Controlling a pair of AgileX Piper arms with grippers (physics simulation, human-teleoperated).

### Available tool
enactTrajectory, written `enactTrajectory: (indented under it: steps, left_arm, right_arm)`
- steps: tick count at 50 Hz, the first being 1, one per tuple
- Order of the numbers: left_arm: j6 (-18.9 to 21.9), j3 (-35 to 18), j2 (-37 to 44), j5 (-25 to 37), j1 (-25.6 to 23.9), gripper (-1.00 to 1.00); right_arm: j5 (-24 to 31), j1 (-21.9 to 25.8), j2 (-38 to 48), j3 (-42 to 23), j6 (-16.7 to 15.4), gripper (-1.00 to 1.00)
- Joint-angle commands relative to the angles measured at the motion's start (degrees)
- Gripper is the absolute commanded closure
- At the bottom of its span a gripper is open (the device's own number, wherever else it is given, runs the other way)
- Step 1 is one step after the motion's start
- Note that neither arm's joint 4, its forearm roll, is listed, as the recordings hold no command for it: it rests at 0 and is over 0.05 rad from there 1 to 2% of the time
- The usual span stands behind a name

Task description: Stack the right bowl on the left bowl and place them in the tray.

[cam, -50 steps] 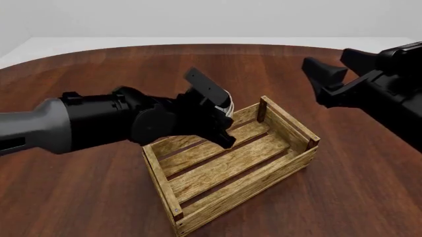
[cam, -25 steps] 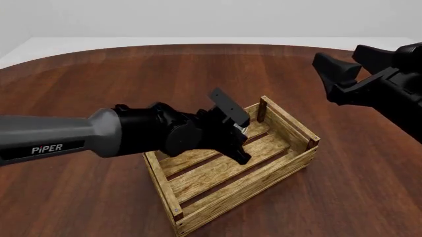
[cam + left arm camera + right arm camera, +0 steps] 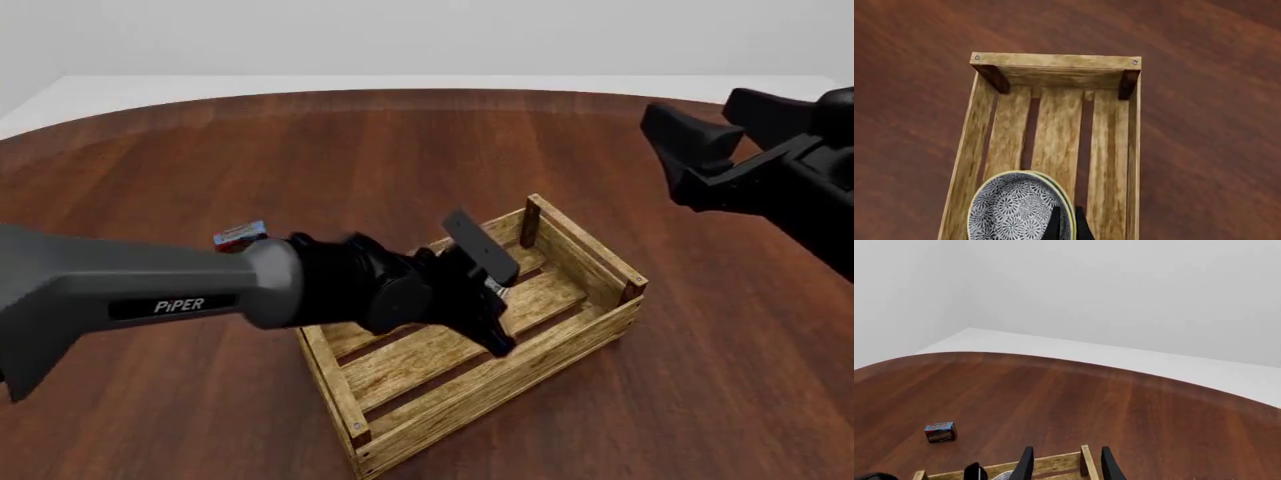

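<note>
Two nested bowls (image 3: 1016,209), grey-white patterned inside with yellow-green rims, sit low inside the tray (image 3: 1054,61), a light-wood slatted crate, near one end. My left gripper (image 3: 1066,227) is shut on their rim. In the front view the left gripper (image 3: 495,300) reaches down into the tray (image 3: 607,325) and its arm hides nearly all of the bowls. My right gripper (image 3: 694,110) hangs open and empty, high above the table to the tray's far right. From the right wrist its open gripper (image 3: 1066,460) looks over the tray's (image 3: 1054,461) far rim.
A small red-blue box (image 3: 240,234) lies on the dark wooden table (image 3: 334,140) to the left of the tray, and the box (image 3: 941,432) also shows in the right wrist view. The table's rounded far edge meets a white floor.
My left gripper has moved forward and down into the tray with the bowls. The right gripper has drifted slightly to the right.
</note>
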Motion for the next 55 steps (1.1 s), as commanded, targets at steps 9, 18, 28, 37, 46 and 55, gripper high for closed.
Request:
enactTrajectory:
  steps: [9, 18, 28, 37, 46, 55]
  left_arm:
    - [0.2, -1.1, 3.8, -0.8, -0.6, 1.0]
    - [0.5, -1.1, 4.6, -0.9, -0.5, 1.0]
    - [0.5, -1.1, 5.6, -1.0, -0.6, 1.0]
    - [0.5, -1.1, 6.1, -1.2, -0.6, 1.0]
    - [0.1, -1.2, 6.1, -1.0, -0.9, -1.0]
    - [0.2, -1.1, 5.8, -1.1, -1.1, -1.0]
  right_arm:
    - [-0.7, 0.1, 0.5, 0.3, 0.0, -1.0]
    - [-0.9, 0.2, 0.5, 0.4, 0.0, -1.0]
    - [-0.6, 0.3, 0.3, 0.3, -0.1, -1.0]
    - [-0.5, 0.3, 0.1, 0.3, -0.1, -1.0]
    - [-0.3, 0.3, 0.1, 0.3, -0.2, -1.0]
    - [-0.4, 0.3, 0.1, 0.3, -0.2, -1.0]
